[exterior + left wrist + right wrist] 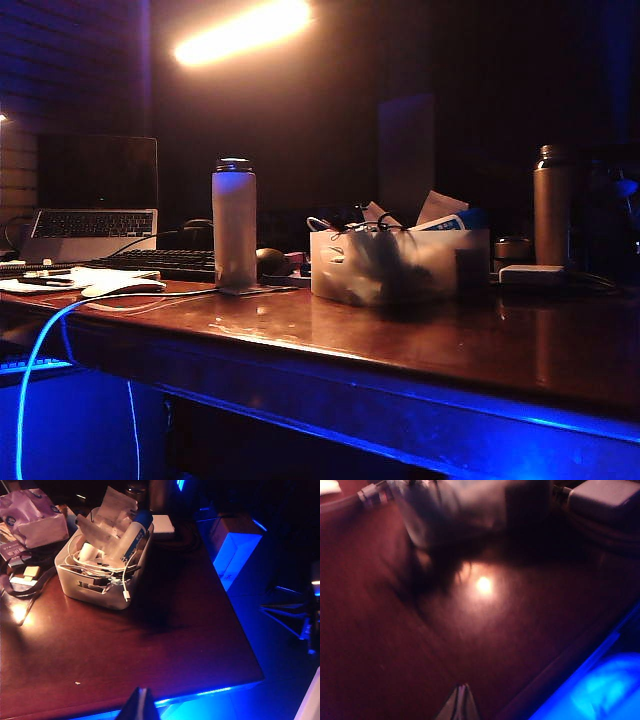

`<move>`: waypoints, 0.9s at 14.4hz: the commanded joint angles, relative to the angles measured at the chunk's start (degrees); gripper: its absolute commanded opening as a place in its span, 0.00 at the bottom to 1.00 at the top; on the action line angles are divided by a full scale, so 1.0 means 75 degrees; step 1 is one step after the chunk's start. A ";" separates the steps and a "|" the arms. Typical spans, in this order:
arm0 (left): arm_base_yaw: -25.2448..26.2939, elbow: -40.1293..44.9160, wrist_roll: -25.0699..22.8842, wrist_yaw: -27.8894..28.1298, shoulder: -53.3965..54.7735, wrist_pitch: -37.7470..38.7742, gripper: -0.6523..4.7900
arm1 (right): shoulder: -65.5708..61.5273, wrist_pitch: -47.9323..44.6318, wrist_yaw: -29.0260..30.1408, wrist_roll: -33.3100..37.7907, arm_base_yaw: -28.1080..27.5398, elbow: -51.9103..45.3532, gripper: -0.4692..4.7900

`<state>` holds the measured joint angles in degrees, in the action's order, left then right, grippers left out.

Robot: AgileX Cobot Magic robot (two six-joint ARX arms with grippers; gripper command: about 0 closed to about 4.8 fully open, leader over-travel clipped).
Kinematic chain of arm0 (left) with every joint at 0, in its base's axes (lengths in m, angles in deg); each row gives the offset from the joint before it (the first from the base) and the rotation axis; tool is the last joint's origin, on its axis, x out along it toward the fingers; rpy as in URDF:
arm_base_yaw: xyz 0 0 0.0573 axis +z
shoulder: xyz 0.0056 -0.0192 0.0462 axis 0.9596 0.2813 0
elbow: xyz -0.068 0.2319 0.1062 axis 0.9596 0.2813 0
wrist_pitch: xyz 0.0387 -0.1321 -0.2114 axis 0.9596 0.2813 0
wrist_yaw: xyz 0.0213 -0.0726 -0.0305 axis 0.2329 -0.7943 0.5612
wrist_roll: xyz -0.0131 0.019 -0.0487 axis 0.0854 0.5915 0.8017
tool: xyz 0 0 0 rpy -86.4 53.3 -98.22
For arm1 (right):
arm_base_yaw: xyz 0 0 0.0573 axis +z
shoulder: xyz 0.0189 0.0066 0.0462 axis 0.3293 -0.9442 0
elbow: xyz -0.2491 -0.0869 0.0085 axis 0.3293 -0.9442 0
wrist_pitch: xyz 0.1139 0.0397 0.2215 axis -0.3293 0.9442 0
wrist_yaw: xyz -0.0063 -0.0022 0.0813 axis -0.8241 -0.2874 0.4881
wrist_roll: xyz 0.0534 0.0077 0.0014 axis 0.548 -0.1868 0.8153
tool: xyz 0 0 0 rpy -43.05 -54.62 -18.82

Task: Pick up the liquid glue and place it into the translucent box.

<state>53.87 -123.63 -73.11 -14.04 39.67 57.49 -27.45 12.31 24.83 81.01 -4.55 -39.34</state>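
The liquid glue (128, 541) lies tilted inside the translucent box (85, 587), blue cap (142, 516) pointing up over the rim, among white cables and papers. In the exterior view the box (340, 265) stands mid-table, with the glue's white and blue end (442, 222) showing above its rim. My left gripper (141, 692) is shut and empty, hovering over the table's near edge well away from the box. My right gripper (462, 687) is also shut and empty above bare wood; the blurred box (465, 505) lies ahead of it. Neither arm shows in the exterior view.
A large white flask (233, 225) stands left of the box and a brown bottle (552, 205) to its right. A laptop (95, 225) and keyboard (160, 262) sit far left. A purple tissue pack (32, 517) and a white adapter (605, 500) lie near the box.
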 commanded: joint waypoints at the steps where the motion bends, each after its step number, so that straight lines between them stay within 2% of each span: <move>1: -0.0012 -0.0041 -0.0201 0.0085 -0.0035 -0.0047 0.11 | 0.1288 -0.0111 -0.0178 0.0015 0.0006 -0.0402 0.08; 4: -0.0012 -0.0041 -0.0356 0.0379 -0.0035 -0.0058 0.11 | 0.2795 0.0323 -0.0259 -0.0079 0.0006 -0.0933 0.08; 6: -0.0012 -0.0041 -0.0376 0.0385 -0.0035 -0.0052 0.11 | 0.3797 0.1134 -0.0399 -0.0122 0.0003 -0.1102 0.08; 8: -0.0017 -0.0029 -0.0373 0.0358 -0.0032 -0.0047 0.11 | 0.3856 0.1562 -0.0743 -0.0125 -0.0003 -0.1244 0.08; 13: -0.0035 -0.0029 -0.0379 0.0358 -0.0032 -0.0207 0.11 | 0.3858 0.1553 -0.0731 -0.0122 -0.0009 -0.1244 0.09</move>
<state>53.65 -123.61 -75.73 -11.09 39.53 57.23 1.44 23.61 19.41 80.20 -4.62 -48.39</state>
